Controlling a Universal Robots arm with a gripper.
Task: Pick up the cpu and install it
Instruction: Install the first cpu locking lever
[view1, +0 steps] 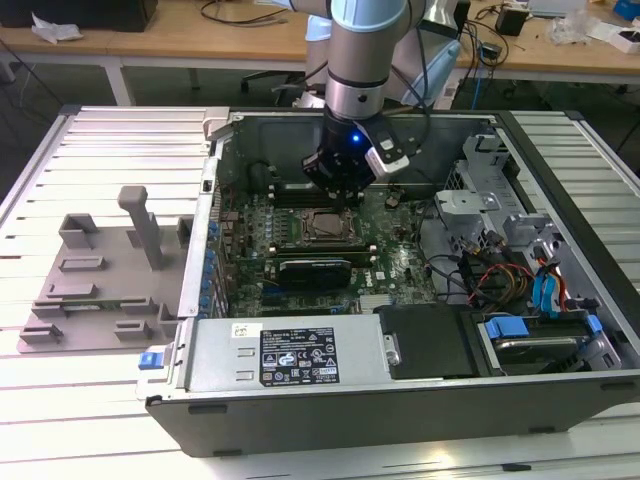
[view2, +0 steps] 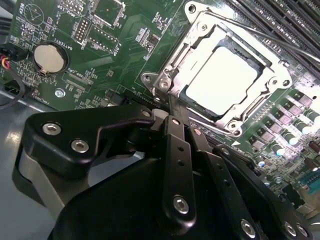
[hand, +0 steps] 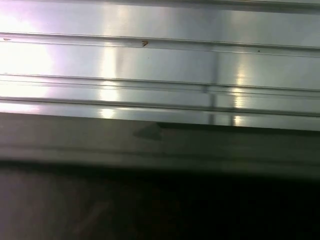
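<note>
cpu: the cpu (view2: 220, 80) lies flat and square in the socket (view2: 200, 27), pale top up, so it looks already seated.
socket: its metal frame surrounds the chip on the motherboard (view2: 127, 50).
gripper: the gripper (view1: 338, 195) hangs just above and beside the socket; its fingers (view2: 175, 125) are drawn together, holding nothing.
case: the open computer case (view1: 400, 390) on the worktop (view1: 60, 400) holds the board, drives and cables.
tray: the grey tray (view1: 100, 290) sits beside the case.
</note>
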